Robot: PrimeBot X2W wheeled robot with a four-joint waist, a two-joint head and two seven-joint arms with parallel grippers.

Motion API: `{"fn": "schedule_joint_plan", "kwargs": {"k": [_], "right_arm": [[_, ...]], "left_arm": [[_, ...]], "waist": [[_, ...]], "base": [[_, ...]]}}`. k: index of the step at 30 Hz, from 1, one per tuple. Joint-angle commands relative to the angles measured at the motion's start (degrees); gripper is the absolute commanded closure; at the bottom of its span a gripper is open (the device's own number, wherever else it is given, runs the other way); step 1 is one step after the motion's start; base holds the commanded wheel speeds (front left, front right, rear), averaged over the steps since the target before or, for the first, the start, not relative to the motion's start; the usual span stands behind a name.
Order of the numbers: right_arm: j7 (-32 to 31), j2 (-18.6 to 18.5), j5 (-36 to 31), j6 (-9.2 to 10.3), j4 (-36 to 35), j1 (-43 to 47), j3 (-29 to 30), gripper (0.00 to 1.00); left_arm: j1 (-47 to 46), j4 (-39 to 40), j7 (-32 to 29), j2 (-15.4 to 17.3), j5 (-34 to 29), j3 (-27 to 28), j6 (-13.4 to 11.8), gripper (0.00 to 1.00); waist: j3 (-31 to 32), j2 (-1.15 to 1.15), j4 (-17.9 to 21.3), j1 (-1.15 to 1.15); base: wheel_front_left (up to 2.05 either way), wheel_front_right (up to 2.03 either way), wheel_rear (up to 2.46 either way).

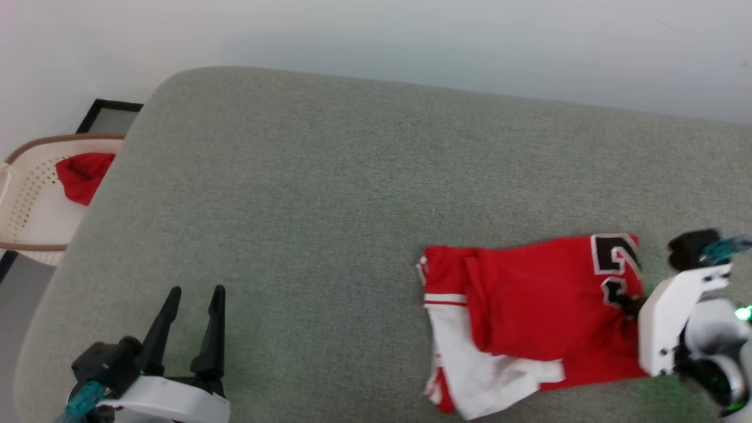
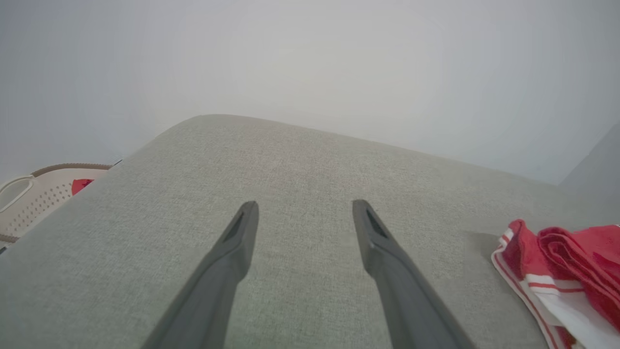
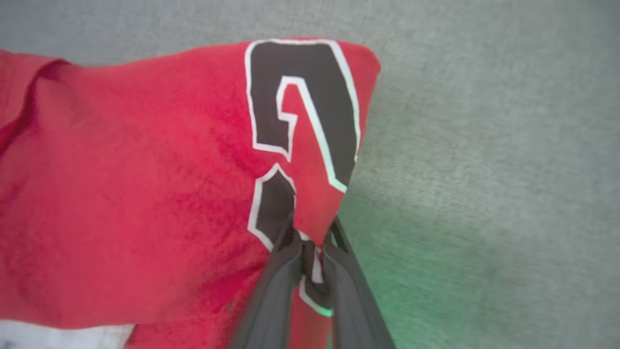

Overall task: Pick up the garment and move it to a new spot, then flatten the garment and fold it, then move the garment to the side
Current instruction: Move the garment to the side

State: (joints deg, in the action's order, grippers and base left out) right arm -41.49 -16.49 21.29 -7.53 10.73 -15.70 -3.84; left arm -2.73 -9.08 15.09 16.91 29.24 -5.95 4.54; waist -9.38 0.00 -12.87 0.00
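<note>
Red, white-sleeved jersey T-shirt (image 1: 529, 305) lies folded near the grey fabric surface's (image 1: 294, 176) front right corner, its right edge pinched in the right gripper's (image 3: 310, 232) closed fingers; left gripper (image 1: 197, 289) gapes empty, front left.

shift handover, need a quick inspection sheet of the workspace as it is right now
surface: grey fabric surface, flat, rounded far-left corner
job's things: garment folded, lying at the surface's right side, white sleeve showing at the near edge
clutter: nothing seen
grippers: left gripper open at the near left, holding nothing; right gripper shut on the garment's edge at the black number
cables: teal lead at the left wrist, another at the right wrist
surroundings: pale wall; basket beyond the surface's left edge, holding a red cloth
</note>
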Motion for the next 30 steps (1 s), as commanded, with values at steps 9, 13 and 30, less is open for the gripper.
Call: {"fn": "schedule_joint_plan", "kwargs": {"k": [9, 13, 30], "right_arm": [[0.78, -11.51, 2.39, 0.09, 0.96, -6.15, 0.77, 1.0], [2.05, -17.11, 3.19, 0.09, 2.64, -8.79, 0.72, 1.0], [11.62, -35.89, -1.19, 0.09, 18.8, -20.08, -3.09, 1.0]], "left_arm": [[-1.72, -0.23, 0.02, -1.03, -1.27, 0.63, 1.16, 0.0], [-2.23, -0.08, 0.02, -1.18, -1.72, 0.95, 1.47, 0.0], [-4.97, 0.9, 0.02, -1.31, -2.42, 1.42, 2.45, 0.0]], "waist": [[-2.22, 0.0, 3.0, 0.0], [-3.19, 0.0, 4.25, 0.0], [-7.85, 0.0, 5.61, 0.0]], "base": [[0.0, 0.0, 0.0], [0.0, 0.0, 0.0], [0.0, 0.0, 0.0]]}}
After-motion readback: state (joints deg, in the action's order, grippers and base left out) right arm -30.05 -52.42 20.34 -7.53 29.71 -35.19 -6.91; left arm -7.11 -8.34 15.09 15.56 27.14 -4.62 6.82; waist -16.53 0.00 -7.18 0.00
